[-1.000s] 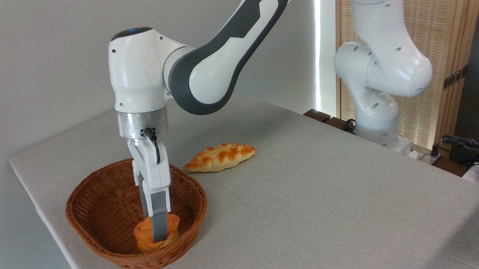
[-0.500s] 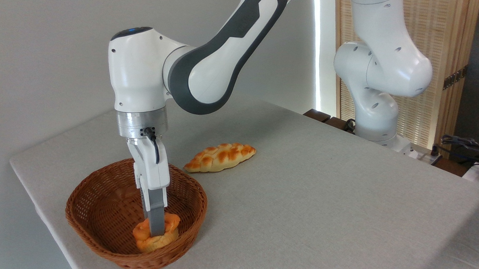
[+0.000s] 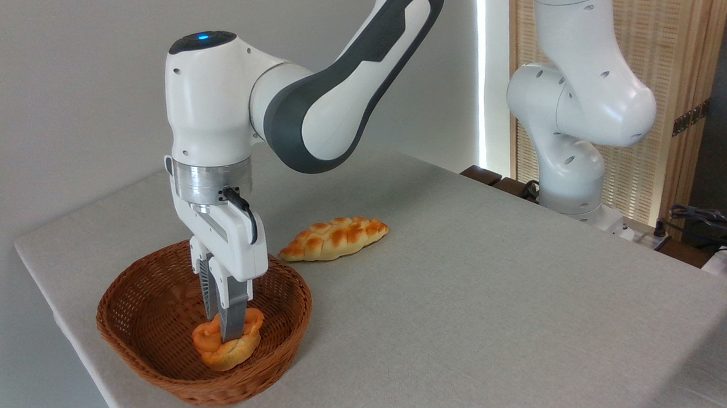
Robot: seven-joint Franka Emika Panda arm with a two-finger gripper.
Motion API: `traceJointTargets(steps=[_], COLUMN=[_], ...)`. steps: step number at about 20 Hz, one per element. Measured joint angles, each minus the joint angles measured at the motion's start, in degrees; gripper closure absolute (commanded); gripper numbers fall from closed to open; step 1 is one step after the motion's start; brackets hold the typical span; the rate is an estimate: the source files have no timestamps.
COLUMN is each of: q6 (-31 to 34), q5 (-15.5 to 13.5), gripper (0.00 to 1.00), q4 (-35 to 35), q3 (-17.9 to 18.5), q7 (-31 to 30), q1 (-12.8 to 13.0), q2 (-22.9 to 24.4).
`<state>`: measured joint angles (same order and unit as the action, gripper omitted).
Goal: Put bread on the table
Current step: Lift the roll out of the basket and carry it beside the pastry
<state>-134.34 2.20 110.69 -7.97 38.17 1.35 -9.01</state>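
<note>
The end effector [image 3: 222,333] is clamped on the bread [image 3: 225,345], low inside the basket [image 3: 155,360]. Step in hand: extraction. Next move requires clearing the rim, then lowering onto bare worktop [image 3: 466,310].

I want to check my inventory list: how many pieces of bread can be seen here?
2. The small round bread is inside the wicker basket, pinched by the gripper. The braided loaf lies on the table behind the basket. None looks hidden.
</note>
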Motion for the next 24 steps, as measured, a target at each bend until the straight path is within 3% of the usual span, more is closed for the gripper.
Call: traceJointTargets(steps=[3,10,15,17,18,21,24], q6=[2.1,19.36,28.3,28.66,28.67,28.42,28.29], q5=[-0.09,-3.14,-3.14,-3.14,-3.14,-3.14,-3.14], gripper=[0.82,0.79,0.7,0.63,0.51,0.01,0.0], q4=[-1.91,-8.41,-4.35,0.53,3.24,8.94,11.4], q3=[0.19,1.36,6.17,7.74,7.97,7.72,7.51], q7=[-0.29,0.13,14.72,20.84,22.65,24.0,24.01], q1=[-0.11,-0.42,-0.52,-0.61,-0.63,-0.23,0.85], q2=[0.18,3.59,9.8,13.19,14.7,16.98,17.09])
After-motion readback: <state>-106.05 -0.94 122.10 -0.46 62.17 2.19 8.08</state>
